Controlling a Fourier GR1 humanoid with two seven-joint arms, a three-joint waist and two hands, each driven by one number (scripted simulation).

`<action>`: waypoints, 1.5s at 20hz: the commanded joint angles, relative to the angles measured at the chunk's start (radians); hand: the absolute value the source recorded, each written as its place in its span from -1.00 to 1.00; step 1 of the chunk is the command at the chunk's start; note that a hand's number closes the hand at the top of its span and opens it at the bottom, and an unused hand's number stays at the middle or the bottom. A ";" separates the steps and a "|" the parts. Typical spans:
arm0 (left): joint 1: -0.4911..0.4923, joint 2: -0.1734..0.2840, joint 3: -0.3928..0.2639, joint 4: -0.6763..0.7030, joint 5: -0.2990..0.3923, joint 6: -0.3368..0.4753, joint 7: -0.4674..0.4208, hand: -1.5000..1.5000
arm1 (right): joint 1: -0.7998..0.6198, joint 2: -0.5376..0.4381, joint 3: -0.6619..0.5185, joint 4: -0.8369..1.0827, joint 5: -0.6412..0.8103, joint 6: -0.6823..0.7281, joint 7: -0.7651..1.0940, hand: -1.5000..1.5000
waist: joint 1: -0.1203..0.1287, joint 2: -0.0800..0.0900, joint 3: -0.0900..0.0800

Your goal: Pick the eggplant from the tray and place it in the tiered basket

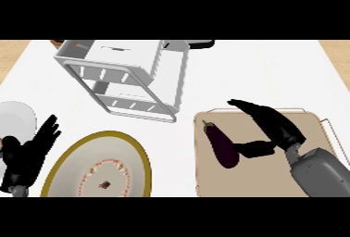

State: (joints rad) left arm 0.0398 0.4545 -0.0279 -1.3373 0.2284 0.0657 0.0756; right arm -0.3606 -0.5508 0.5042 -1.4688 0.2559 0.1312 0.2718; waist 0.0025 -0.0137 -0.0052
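A dark purple eggplant [222,145] lies lengthwise on the left part of a beige tray [263,183] at the lower right. My right hand [273,124] hovers over the tray just right of the eggplant, open, with fingers stretched toward the tray's far edge and the thumb close to the eggplant's lower side. The white tiered basket [130,76] stands at the upper middle of the counter, seemingly with nothing in it. My left hand [27,155] rests open at the lower left edge, fingers up.
A large white plate with a gold rim [101,167] sits left of the tray. A pale round dish [15,121] shows at the left edge, beside the left hand. White counter lies between basket and tray.
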 commanded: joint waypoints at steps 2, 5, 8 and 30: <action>-0.031 0.000 0.001 0.040 -0.010 -0.005 0.015 0.00 | -0.164 0.056 0.085 -0.054 -0.047 0.246 0.323 -1.00 | 0.014 0.013 0.001; -0.007 0.001 0.007 0.013 -0.006 -0.020 0.028 0.00 | -0.226 0.162 0.095 -0.096 -0.052 0.276 0.479 -1.00 | 0.008 0.011 0.004; -0.007 -0.001 0.034 0.025 -0.006 -0.025 0.024 0.00 | -0.253 0.256 0.085 -0.104 -0.056 0.297 0.613 -1.00 | 0.003 0.012 0.004; 0.003 -0.048 0.053 0.004 -0.054 -0.032 0.026 0.00 | -0.285 0.173 -0.003 0.001 -0.185 0.506 0.800 -1.00 | -0.001 0.013 0.005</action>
State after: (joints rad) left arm 0.0406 0.4242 0.0236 -1.3491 0.1888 0.0293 0.1115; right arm -0.6601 -0.3551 0.5126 -1.4917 0.0719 0.5580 0.9975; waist 0.0008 -0.0033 0.0014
